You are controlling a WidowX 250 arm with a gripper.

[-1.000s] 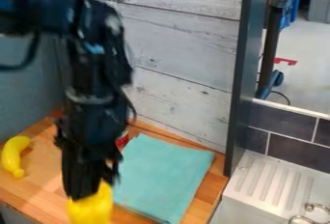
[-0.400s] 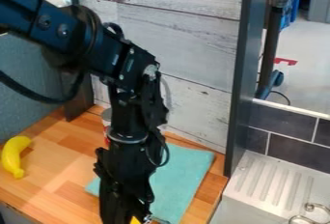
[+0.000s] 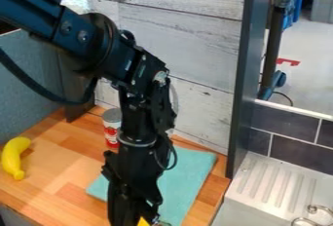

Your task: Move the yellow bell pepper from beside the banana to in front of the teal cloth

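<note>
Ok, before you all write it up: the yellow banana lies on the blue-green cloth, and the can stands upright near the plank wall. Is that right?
Not quite: the camera view shows the banana on the wooden counter, away from the blue-green cloth. The can does stand upright near the plank wall.

You are working at a toy kitchen set up in what looks like a lab. The kitchen shows in the white sink unit [image 3: 248, 191] with its ridged drainboard, the curved metal tap [image 3: 319, 209], the dark tiles [image 3: 280, 121] and the wooden tabletop [image 3: 55, 171]. Your robot arm [image 3: 98, 40] and the plain grey floor [image 3: 315, 57] beyond the partition [image 3: 244, 74] point to the lab.
</note>
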